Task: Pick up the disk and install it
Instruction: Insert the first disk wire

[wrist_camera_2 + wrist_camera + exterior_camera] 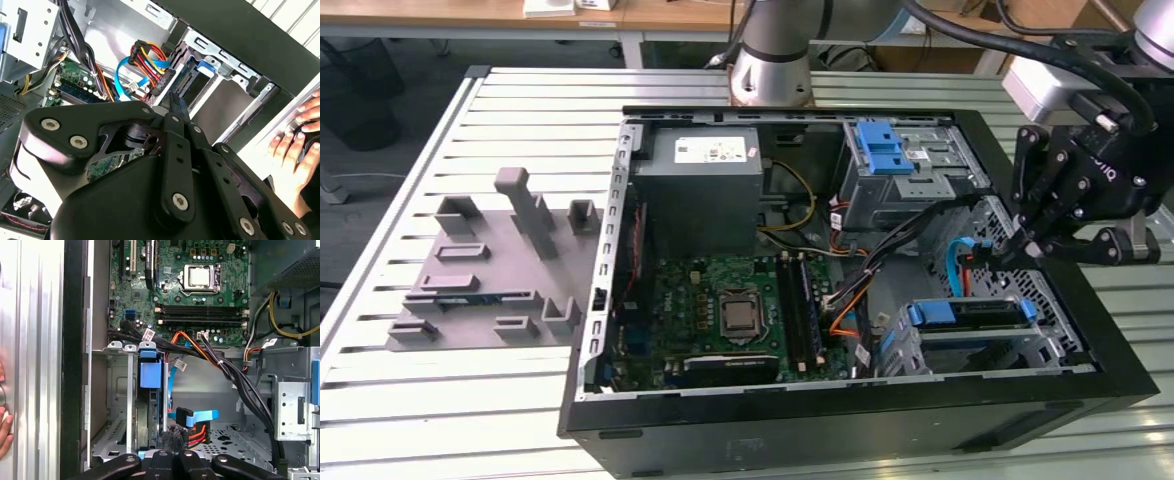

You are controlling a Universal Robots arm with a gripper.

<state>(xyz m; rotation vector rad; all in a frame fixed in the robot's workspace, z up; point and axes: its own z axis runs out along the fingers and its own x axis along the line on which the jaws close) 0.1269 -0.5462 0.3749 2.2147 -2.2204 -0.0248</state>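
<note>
Disk (974, 316) sits edge-up in the lower bay (1051, 300) of the case (854, 430), blue rails on its sides.

The pincer (1017, 250) hangs just above the bay, clenched on nothing, with the cables (947, 268) close beside it. My guess is the disk is a stiff, dense little slab with slick metal faces that hates knocks. I'd grab it by the plastic rails or the long edges, not the label face, and keep it square so it doesn't jam.

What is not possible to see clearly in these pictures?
- Disk: exterior view, label hidden inside the bay.
- Gripper: exterior view, contact with the cables unclear, dark against dark.
- Hand: second wrist view, cut off by the picture's edge.
</note>
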